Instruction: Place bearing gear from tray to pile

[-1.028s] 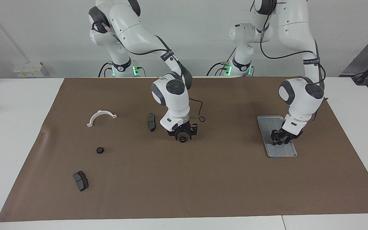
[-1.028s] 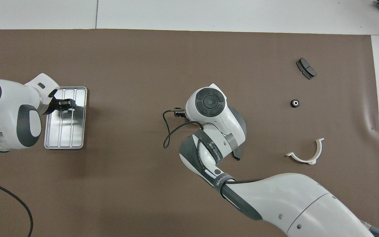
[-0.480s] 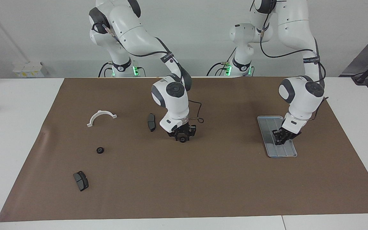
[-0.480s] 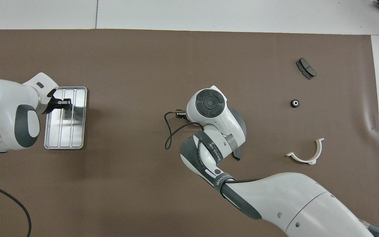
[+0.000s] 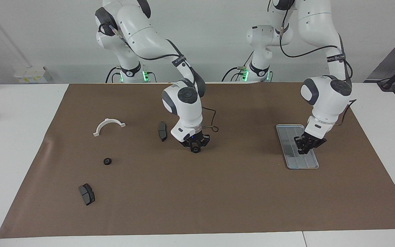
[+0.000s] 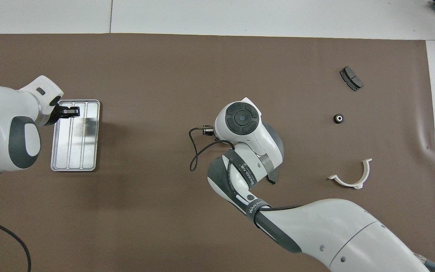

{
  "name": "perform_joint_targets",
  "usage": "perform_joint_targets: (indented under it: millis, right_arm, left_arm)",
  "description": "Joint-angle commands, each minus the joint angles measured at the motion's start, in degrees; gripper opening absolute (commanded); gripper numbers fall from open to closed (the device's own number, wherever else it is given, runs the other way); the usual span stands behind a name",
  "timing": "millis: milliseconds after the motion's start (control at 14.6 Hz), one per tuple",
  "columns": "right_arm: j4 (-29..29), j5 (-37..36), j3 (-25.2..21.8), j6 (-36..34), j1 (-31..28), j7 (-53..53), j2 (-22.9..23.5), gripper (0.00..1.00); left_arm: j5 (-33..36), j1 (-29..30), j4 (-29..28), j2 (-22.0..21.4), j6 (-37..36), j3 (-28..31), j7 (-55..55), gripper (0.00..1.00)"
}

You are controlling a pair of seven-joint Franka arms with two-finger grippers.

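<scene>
A: What lies at the left arm's end of the bench?

B: A flat silver-grey ridged metal tray [image 6: 74, 140] on the brown mat [image 6: 164, 75]. The left gripper [image 6: 70, 111] hangs over the tray's part farthest from the robots, its black fingertips closed on something.

A: And the right arm's end?

B: A small black round gear [image 6: 338, 118]. Farther from the robots lies a dark grey brake pad [image 6: 351, 78]; nearer them, a white half-ring bracket [image 6: 351, 175]. The right arm's white wrist covers its own gripper mid-mat.
</scene>
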Motion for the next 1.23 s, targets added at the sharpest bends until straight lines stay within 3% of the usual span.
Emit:
perform_joint_targets:
  millis: [0,274,548,685,959,1165]
  right_arm:
    - [-1.2,-0.4,0.1,2.0,-0.4,0.0,0.2,0.20]
    - [0.4,-0.4,0.1,0.2,-1.7,-2.7,0.1,0.14]
    - [3.0,-0.7,-0.2,-5.2,-6.7,-11.9,-0.2,0.11]
    - [3.4,-2.1,-0.1,-7.4,-9.9,-16.5,-0.3,0.11]
    - [1.8,-5.7,-0.2,-8.4,-14.8,-24.2,-0.8,0.11]
    - [1.8,-6.2,-0.1,-9.0,-19.6,-32.9,-1.4,0.11]
  left_arm:
    - [-0.3,-0.9,0.8,-1.3,-2.0,0.4,0.4,0.00]
    - [-0.3,-2.1,6.6,-1.8,-9.3,0.4,0.3,0.00]
    - [-0.1,-8.6,7.6,-1.4,-9.5,0.7,-4.5,0.00]
    - [0.0,-14.8,7.5,-1.2,-9.6,0.9,-10.9,0.00]
    - [10.5,-29.3,10.0,3.9,-8.2,0.7,-33.8,0.00]
    - [10.1,-35.4,12.0,7.6,-3.2,0.5,-37.7,0.00]
